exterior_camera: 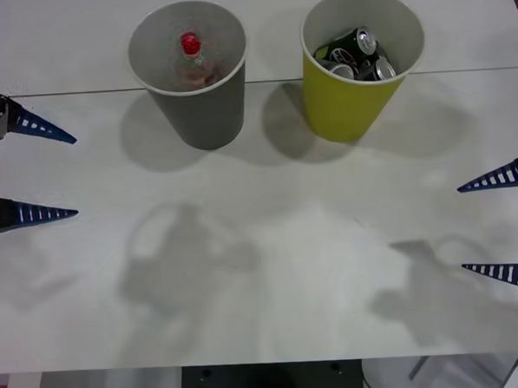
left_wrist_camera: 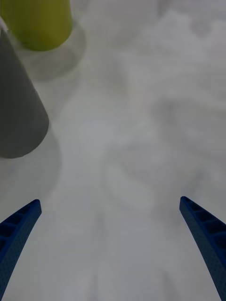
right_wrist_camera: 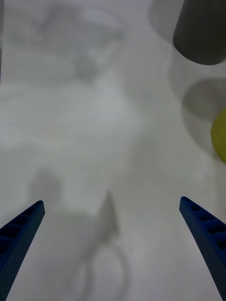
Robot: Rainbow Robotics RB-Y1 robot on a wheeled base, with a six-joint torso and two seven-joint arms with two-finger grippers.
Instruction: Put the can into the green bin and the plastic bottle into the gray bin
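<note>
Nearest the front camera, the white table point(exterior_camera: 263, 272) carries only the shadows of the two arms, a sign that nothing is left on it to sort. At its left edge the left gripper point(exterior_camera: 54, 174) hangs empty, blue ribbed fingers spread wide; at the right edge the right gripper point(exterior_camera: 495, 225) waits the same way, both drawn well back from the bins, the right one at rest, the left one still moving. Farther off, the gray bin point(exterior_camera: 194, 110) stands upright with the plastic bottle point(exterior_camera: 193, 58) inside it, red cap up. Just beside it, the green bin point(exterior_camera: 354, 98) holds several dark cans point(exterior_camera: 356, 57) heaped together, so both sorts appear to be in their proper bins. From the right wrist, that arm's fingers point(right_wrist_camera: 21, 233) point across the table, wide apart and holding nothing, with the gray bin's wall point(right_wrist_camera: 200, 30) and a sliver of the green bin point(right_wrist_camera: 220, 136) beyond. From the left wrist, the left arm's fingers point(left_wrist_camera: 205, 235) are likewise spread and empty, the gray bin point(left_wrist_camera: 19, 113) standing nearer than the green bin point(left_wrist_camera: 40, 21).
</note>
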